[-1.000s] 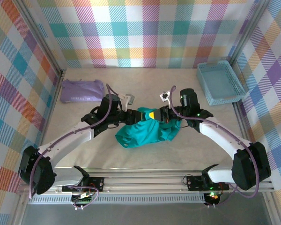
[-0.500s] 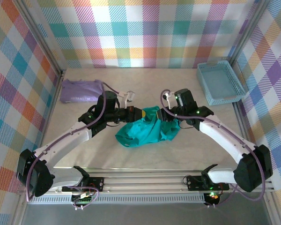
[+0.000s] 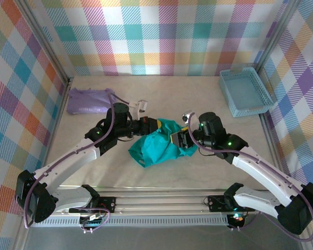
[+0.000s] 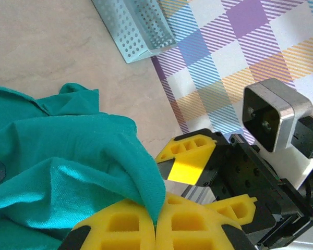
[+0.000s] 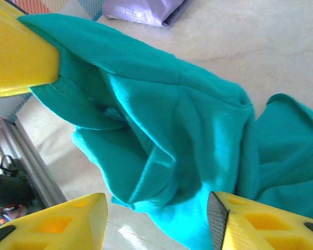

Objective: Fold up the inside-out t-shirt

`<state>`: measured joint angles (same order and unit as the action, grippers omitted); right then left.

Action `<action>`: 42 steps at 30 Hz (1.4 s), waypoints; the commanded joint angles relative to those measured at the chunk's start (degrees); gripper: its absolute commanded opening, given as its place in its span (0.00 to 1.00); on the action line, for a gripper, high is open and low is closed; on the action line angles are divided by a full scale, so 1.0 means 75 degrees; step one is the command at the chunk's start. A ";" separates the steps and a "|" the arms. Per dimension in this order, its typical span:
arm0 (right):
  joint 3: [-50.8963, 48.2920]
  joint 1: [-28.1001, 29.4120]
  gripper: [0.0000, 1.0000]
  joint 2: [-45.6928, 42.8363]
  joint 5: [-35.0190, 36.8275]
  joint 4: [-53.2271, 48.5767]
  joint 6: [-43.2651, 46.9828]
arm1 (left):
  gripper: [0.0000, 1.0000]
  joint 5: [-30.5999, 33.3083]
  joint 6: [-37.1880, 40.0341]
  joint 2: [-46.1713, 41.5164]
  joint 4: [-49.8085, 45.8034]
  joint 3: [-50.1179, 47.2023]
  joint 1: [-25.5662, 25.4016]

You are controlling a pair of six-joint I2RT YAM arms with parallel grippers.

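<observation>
Grip check: left gripper (image 4: 156,217) clamped on teal t-shirt (image 4: 68,156) fold.
Jaws of right gripper (image 5: 156,205) apart, cloth just ahead.

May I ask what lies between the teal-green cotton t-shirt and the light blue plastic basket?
Bare beige tabletop, in the left wrist view; from above, the right arm reaches over that stretch.

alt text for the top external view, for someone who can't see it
Two white robot arms meet over a crumpled teal t-shirt mid-table: the left gripper is shut on its far edge, the right gripper open at its right side. A folded lavender garment lies far left, a light blue basket far right, plaid walls around.
</observation>
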<state>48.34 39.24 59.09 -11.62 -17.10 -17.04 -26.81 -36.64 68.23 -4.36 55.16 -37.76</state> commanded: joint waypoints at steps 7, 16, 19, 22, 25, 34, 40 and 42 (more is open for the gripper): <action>0.0066 0.0070 0.46 0.1268 -0.0100 0.1636 -0.1387 | 0.00 0.0017 0.0101 -0.0174 0.0195 -0.0096 -0.0145; -0.0571 -0.0422 0.00 0.0952 -0.1832 0.3374 -0.0819 | 0.00 0.1045 0.0031 -0.0398 -0.0212 -0.0191 0.0022; -0.1409 -0.0746 0.00 0.0265 -0.3460 0.4852 -0.0584 | 0.00 0.0768 -0.0555 -0.0355 0.0221 -0.0449 0.0545; -0.1744 -0.0889 0.00 0.0186 -0.4636 0.5895 -0.0762 | 0.00 0.0404 -0.1012 -0.0187 0.0576 -0.0609 0.0910; -0.1802 -0.0958 0.00 0.0340 -0.5289 0.6327 -0.0761 | 0.00 0.0383 -0.1070 -0.0126 0.0524 -0.0594 0.0991; -0.1269 -0.0955 0.00 0.0571 -0.6242 0.4863 0.0509 | 0.00 0.0692 -0.1048 -0.0230 -0.0023 -0.0627 0.1452; -0.0722 -0.0886 0.00 0.0938 -0.5589 0.3161 0.1436 | 0.03 0.0622 -0.0649 -0.0333 -0.0154 -0.0563 0.1507; -0.0567 -0.0828 0.00 0.1113 -0.5651 0.2938 0.1566 | 0.07 0.0620 -0.0544 -0.0287 -0.0365 -0.0467 0.1507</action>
<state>41.54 32.18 66.48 -50.22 11.20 -10.83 -26.41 -42.59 66.63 -4.38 51.03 -28.40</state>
